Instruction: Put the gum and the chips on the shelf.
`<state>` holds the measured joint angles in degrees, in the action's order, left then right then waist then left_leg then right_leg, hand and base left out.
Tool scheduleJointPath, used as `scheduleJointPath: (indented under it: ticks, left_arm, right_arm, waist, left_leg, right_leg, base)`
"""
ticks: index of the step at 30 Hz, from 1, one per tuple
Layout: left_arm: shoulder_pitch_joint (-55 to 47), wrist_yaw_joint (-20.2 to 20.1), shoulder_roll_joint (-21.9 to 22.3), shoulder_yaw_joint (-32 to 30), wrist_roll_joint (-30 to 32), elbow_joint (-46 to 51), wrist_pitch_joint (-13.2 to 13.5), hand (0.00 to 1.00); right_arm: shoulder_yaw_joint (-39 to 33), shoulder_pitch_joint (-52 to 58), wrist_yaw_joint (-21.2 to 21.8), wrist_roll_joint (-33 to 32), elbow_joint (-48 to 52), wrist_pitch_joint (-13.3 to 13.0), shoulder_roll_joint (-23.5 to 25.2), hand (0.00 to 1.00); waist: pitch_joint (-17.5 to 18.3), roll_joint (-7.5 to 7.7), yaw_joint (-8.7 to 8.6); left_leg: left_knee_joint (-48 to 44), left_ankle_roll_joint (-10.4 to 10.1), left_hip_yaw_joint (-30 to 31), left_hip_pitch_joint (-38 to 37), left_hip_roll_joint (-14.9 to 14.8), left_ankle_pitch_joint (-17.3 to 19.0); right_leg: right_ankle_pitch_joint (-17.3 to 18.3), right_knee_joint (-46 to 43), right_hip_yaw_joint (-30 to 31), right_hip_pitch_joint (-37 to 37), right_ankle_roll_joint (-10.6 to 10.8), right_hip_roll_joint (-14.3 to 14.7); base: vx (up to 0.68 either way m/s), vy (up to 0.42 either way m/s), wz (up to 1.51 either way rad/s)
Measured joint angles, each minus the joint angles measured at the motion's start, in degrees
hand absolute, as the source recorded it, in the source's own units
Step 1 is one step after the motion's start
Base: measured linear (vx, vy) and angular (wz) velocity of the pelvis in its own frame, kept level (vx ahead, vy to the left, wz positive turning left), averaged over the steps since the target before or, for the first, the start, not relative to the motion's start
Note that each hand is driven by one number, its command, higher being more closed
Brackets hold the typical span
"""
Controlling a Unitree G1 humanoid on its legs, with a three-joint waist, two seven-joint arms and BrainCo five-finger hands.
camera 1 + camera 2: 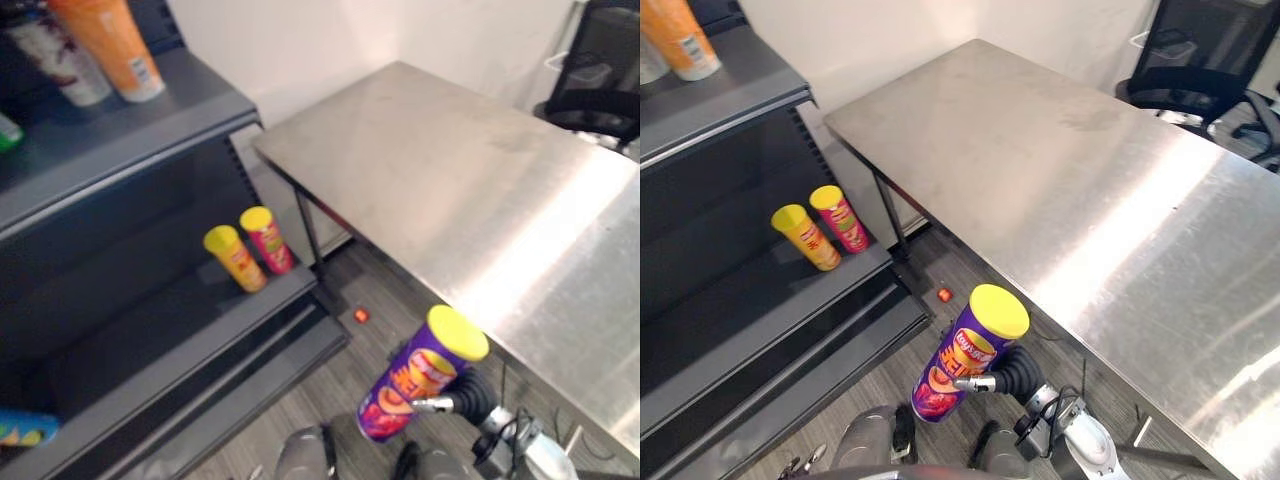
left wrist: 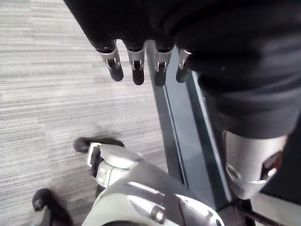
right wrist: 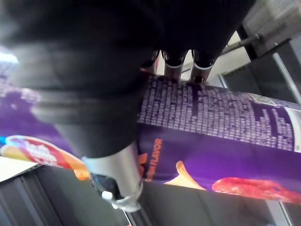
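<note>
Purple chips can (image 1: 965,355) tilts in the right hand (image 1: 1018,373), fingers curled round it; both just beside the steel table (image 1: 1060,160)'s edge. Left hand (image 2: 136,66) hangs, fingers relaxed.

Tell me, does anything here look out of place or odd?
One thing: a small orange-red object lies on the grey floor between the dark metal shelf and the steel table; what it is cannot be told. The purple yellow-lidded chips can is tilted, but the right hand holds it.
</note>
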<state>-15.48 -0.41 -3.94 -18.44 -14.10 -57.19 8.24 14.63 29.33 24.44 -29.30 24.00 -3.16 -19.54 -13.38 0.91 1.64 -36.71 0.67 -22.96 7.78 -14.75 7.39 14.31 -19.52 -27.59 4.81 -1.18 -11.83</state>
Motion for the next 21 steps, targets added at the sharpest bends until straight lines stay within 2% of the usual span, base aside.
scheduleJointPath:
  ticks: [2, 3, 4, 5, 6, 8, 10, 12, 13, 14, 15, 16, 17, 18, 19, 20, 21]
  left_arm:
    - [0.38, -0.19, 0.25, 0.07, 0.19, -0.01, 0.02, 0.0]
    - [0.88, -0.6, 0.71, 0.14, 0.27, 0.1, 0.04, 0.0]
    - [1.92, -0.9, 0.69, 0.16, 0.29, 0.29, 0.11, 0.0]
    - [2.09, -1.09, 0.52, 0.18, 0.42, 0.5, 0.21, 0.0]
    - [1.86, -1.21, 0.18, -0.04, 0.84, 0.17, 0.27, 0.0]
    - [1.53, -1.21, -0.17, -0.23, 0.83, 0.02, 0.0, 0.0]
    - [1.34, -1.09, -0.28, -1.32, 0.82, 0.04, -0.03, 0.0]
    - [1.42, -0.99, 0.04, -1.61, 0.81, 0.08, -0.04, 0.0]
    - [1.86, -0.98, 0.2, -2.47, 0.81, 0.06, -0.07, 0.0]
    - [2.14, -0.93, 0.34, -2.48, 0.81, 0.05, -0.08, 0.0]
    - [2.65, -0.95, 0.72, -1.9, 0.81, 0.04, -0.09, 0.0]
    - [2.94, -0.86, 1.54, -0.1, 0.82, 0.73, -0.06, 0.0]
    - [2.87, -0.76, 1.59, 0.19, 0.82, 0.72, -0.01, 0.0]
    - [4.07, -0.13, 1.23, 0.16, 0.82, 0.55, -0.01, 0.0]
    - [4.51, 0.2, 0.98, 0.15, 0.83, 0.66, 0.03, 0.0]
    - [4.62, 0.32, -0.46, 0.15, 0.83, 0.72, 0.4, 0.0]
    - [4.51, 0.35, -0.8, 0.18, 0.83, 0.24, 0.3, 0.0]
  right_arm:
    - [-0.28, 1.67, -0.01, -0.03, -0.03, 0.0, 0.77, 1.0]
    - [-0.61, 2.48, -0.01, -0.03, -0.09, 0.01, 1.09, 1.0]
    - [-0.84, 2.67, -0.15, -0.02, -0.59, 0.37, 1.91, 1.0]
    - [-0.81, 2.98, -0.12, -0.02, -0.57, 0.45, 2.43, 1.0]
    - [-0.65, 4.07, -0.03, -0.03, -0.1, 0.44, 2.91, 1.0]
    - [-0.57, 4.35, 0.1, -0.02, -0.09, 0.44, 3.72, 1.0]
    - [-0.64, 4.37, 0.06, 0.0, -0.03, 0.28, 4.33, 1.0]
    - [-0.33, 3.86, 0.04, 0.12, -0.01, 0.25, 4.33, 1.0]
    - [-0.02, 3.57, -0.05, 0.2, 0.03, 0.28, 4.58, 1.0]
    - [-0.08, 3.08, -0.02, 0.2, 0.02, 0.2, 4.68, 1.0]
    - [-0.47, 2.2, -0.08, 0.2, -0.21, 0.14, 4.81, 1.0]
    - [-1.2, 1.2, -0.14, 0.23, -0.29, -0.05, 4.54, 1.0]
    - [-1.03, 0.63, -0.1, 0.37, -0.76, -0.02, 4.33, 1.0]
    - [-0.64, -0.27, -0.32, 0.89, -2.48, 0.02, 5.76, 1.0]
    - [-0.24, -0.28, -0.37, 1.6, -2.7, 0.06, 6.5, 1.0]
    - [1.52, -0.26, -0.45, 2.07, -2.63, 0.07, 7.08, 1.0]
    - [2.13, -0.24, -0.46, 2.25, -2.63, 0.07, 7.16, 1.0]
  waist:
    - [0.62, -0.95, -0.88]
    - [2.24, -2.82, -1.82]
    - [2.35, -2.42, -2.71]
    - [2.59, -2.07, -3.01]
    - [4.13, -1.92, -2.92]
    - [4.83, -2.1, -2.9]
    - [6.31, -2.33, -2.58]
    - [6.9, -2.78, -2.32]
    - [6.32, -1.9, -1.73]
    - [6.15, -1.68, -1.38]
    - [5.95, -1.78, -1.47]
    - [5.76, -3.79, -1.44]
    - [5.78, -4.44, -1.18]
    - [5.59, -3.72, -1.55]
    - [4.96, -2.74, -1.21]
    - [3.96, -0.82, -1.01]
    - [3.78, -0.31, -1.0]
  left_leg:
    - [-1.76, 0.62, -4.6, -3.9, -3.96, 0.19]
    - [0.29, 1.75, -8.05, -6.44, -5.83, -2.73]
    - [3.88, 1.71, -12.14, -6.25, -4.94, -2.4]
    - [4.89, 2.02, -13.51, -6.03, -4.88, -2.68]
    - [10.44, 1.96, -15.89, -7.23, -2.88, -2.73]
    - [13.38, 1.58, -16.5, -8.42, -2.02, -2.91]
    - [17.76, 0.25, -17.0, -9.12, -0.23, -3.64]
    - [19.47, -0.71, -16.88, -8.69, 0.46, -4.33]
    - [14.11, -1.83, -16.68, -5.08, -1.03, -2.96]
    - [15.43, -4.55, -15.59, -3.96, 0.12, -0.87]
    - [24.29, -5.93, -14.14, -3.66, 3.91, -0.37]
    - [37.96, -4.07, -11.79, -3.6, 7.32, -9.08]
    - [38.21, -2.94, -12.57, -3.37, 7.01, -9.05]
    - [37.08, -2.56, -12.45, -3.41, 7.59, -8.69]
    - [35.74, -2.04, -12.72, -3.29, 7.54, -8.07]
    - [32.14, -1.54, -14.18, -3.27, 6.69, -5.47]
    - [30.58, -1.34, -14.97, -3.33, 6.2, -4.28]
  right_leg:
    - [0.02, 0.08, -3.33, 0.38, 0.03, -0.22]
    - [0.11, -0.97, -6.3, 1.54, 0.18, -0.91]
    - [-0.25, -2.84, -8.86, 2.17, 0.82, -2.57]
    - [-0.57, -2.79, -10.03, 1.89, 1.24, -3.47]
    - [-1.04, -1.84, -13.83, 0.16, 2.01, -5.25]
    - [-1.36, -0.95, -16.64, -1.88, 2.48, -5.6]
    - [-1.87, 0.5, -20.07, -4.03, 3.26, -6.04]
    - [-3.42, 2.51, -21.22, -4.3, 2.94, -5.46]
    - [-5.21, 5.29, -21.34, -5.1, 2.69, -4.49]
    - [-5.63, 6.23, -21.29, -5.21, 3.04, -4.88]
    - [-6.38, 6.91, -21.37, -5.35, 4.23, -5.78]
    - [-7.36, 7.47, -21.41, -5.17, 5.6, -5.28]
    - [-7.38, 7.59, -20.97, -5.09, 6.16, -4.72]
    - [-8.08, 8.09, -20.33, -5.22, 6.35, -5.04]
    - [-8.71, 8.23, -19.41, -5.26, 6.45, -5.32]
    - [-9.37, 8.17, -16.62, -5.17, 6.34, -5.58]
    - [-9.37, 7.78, -15.61, -4.93, 6.34, -5.7]
  base:
    - [0.04, 0.042, 1.0]
    - [0.05, 0.096, 1.38]
    - [0.06, 0.102, 1.46]
    - [0.08, 0.155, 1.7]
    - [0.08, 0.12, 1.4]
    - [0.07, 0.089, 1.15]
    - [0.08, 0.111, 1.01]
    - [0.07, 0.097, 0.5]
    - [0.05, 0.102, 0.22]
    - [0.02, 0.161, 0.17]
    - [0.0, 0.251, 0.12]
    - [-0.01, 0.282, 0.02]
    - [0.0, 0.253, -0.01]
    - [0.03, 0.147, -0.07]
    - [0.06, 0.138, -0.23]
    - [0.06, 0.084, -0.45]
    - [0.05, 0.084, -0.76]
